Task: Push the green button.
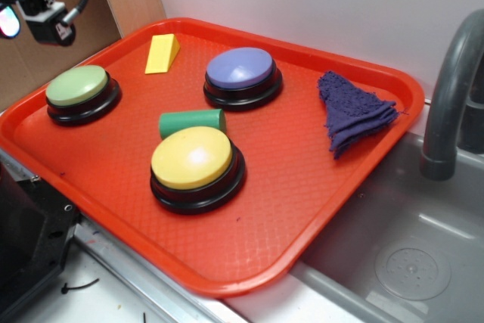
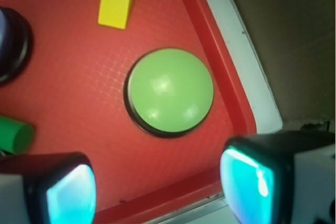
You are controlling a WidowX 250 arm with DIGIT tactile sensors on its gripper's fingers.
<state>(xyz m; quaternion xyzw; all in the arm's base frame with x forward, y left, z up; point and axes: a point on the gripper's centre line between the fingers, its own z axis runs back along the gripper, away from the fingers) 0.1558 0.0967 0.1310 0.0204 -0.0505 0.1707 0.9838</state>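
The green button (image 1: 77,85) is a pale olive dome on a black base at the left end of the red tray (image 1: 302,209). In the wrist view the green button (image 2: 170,92) lies below and ahead of my gripper (image 2: 157,187). The jaws are open and empty, with cyan pads (image 2: 71,195) on each side, well above the tray's near-left rim. In the exterior view only part of the gripper (image 1: 11,17) shows at the top left corner, high above and left of the button.
On the tray are a yellow button (image 1: 193,158), a blue button (image 1: 240,68), a dark green cylinder (image 1: 191,122), a yellow wedge (image 1: 162,54) and a purple cloth (image 1: 352,111). A grey sink (image 1: 408,262) and tap (image 1: 454,88) are on the right. Cardboard (image 1: 45,58) stands behind.
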